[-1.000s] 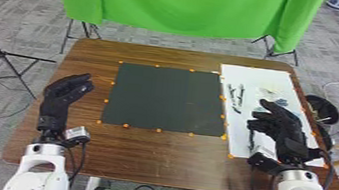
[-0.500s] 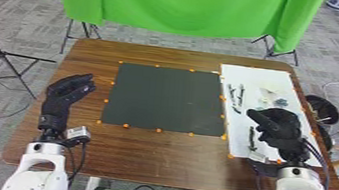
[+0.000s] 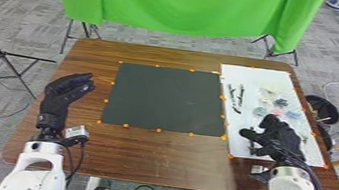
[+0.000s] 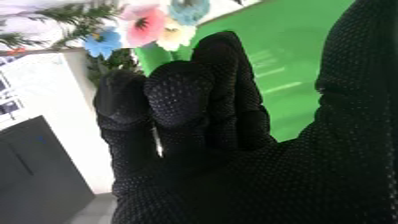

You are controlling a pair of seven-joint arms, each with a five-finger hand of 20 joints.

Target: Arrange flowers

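Since the blooms we can make out all lie loose on the white sheet at the right of the bench, we judge the arranging barely begun, if at all. The pink flower, blue flower, cream flower and teal flower sit close together, with green leaves beside them; dark slender pieces lie nearer the dark mat. Our right hand is over the sheet's near part, mostly closed, fingers curled, gripping nothing. Our left hand is off to the left, relaxed, holding nothing. Choosing, picking up and placing the flowers all seem left to do.
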